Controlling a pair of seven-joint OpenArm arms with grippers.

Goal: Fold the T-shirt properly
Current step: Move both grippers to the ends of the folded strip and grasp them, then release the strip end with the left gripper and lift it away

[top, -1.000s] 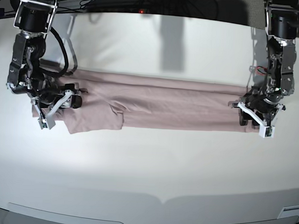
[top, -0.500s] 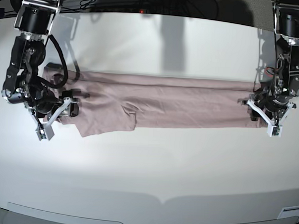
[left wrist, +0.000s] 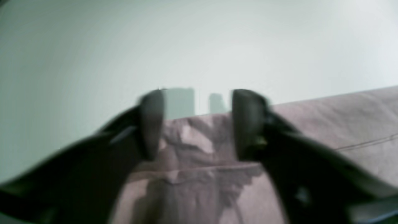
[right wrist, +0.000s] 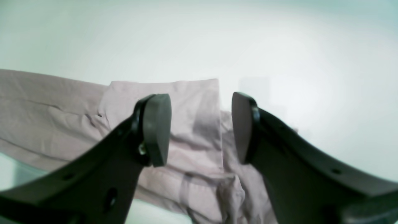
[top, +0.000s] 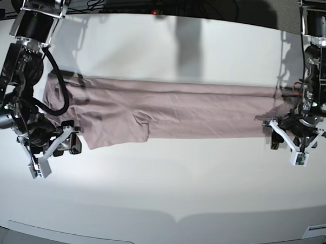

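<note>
Pink T-shirt (top: 180, 109) stretched out flat as a long narrow band across the middle of the white table (top: 165, 192), running nearly from one arm to the other. Folded lengthwise already, with a long crease along the top edge. One end wider, with an extra flap hanging lower and a small wrinkle near the step in the bottom edge. Other end bunched up a bit, hem puckered in the left wrist view.

Left gripper (top: 292, 145) parked at the thin end of the shirt, on the right side of the base view. Jaws spread apart, cloth visible in the gap between the pads (left wrist: 152, 124) but lying underneath, not pinched. Nothing held as far as can be seen, though that wrist picture is pretty blurry.

Right gripper (top: 52, 150) sitting just off the lower corner of the wide end, on the left side of the base view. Jaws also apart, dark pads (right wrist: 157, 129) with clear space between them, shirt sleeve and folded layers showing below. Not gripping anything either.

Dark cables and gear along the table's far edge.
</note>
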